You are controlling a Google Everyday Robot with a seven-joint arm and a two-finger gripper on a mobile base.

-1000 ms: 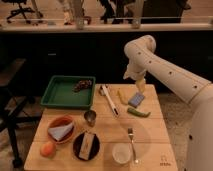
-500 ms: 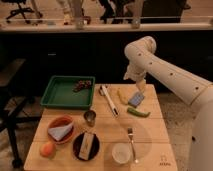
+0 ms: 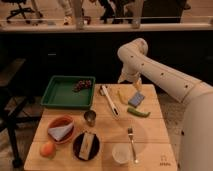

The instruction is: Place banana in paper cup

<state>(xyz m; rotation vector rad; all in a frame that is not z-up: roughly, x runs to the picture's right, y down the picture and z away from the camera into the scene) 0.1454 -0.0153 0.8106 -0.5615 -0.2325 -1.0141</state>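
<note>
The banana [image 3: 121, 96], small, pale yellow and curved, lies on the wooden table [image 3: 155, 131] towards its far right, between a long white utensil and a blue block. The paper cup [image 3: 121, 153], short and white, stands near the table's front edge, left of a fork. My gripper [image 3: 136, 86] hangs from the white arm over the table's far right part. It is high above the table and a little right of and behind the banana. It is open, with nothing between its fingers.
A blue block [image 3: 136, 99] and a green vegetable [image 3: 138, 112] lie right of the banana, and the white utensil [image 3: 110, 101] lies to its left. A metal cup [image 3: 90, 118], a fork [image 3: 131, 142], a green tray [image 3: 62, 95] with grapes, a red bowl [image 3: 52, 126], an orange [image 3: 47, 148] and a black plate [image 3: 76, 145] fill the rest.
</note>
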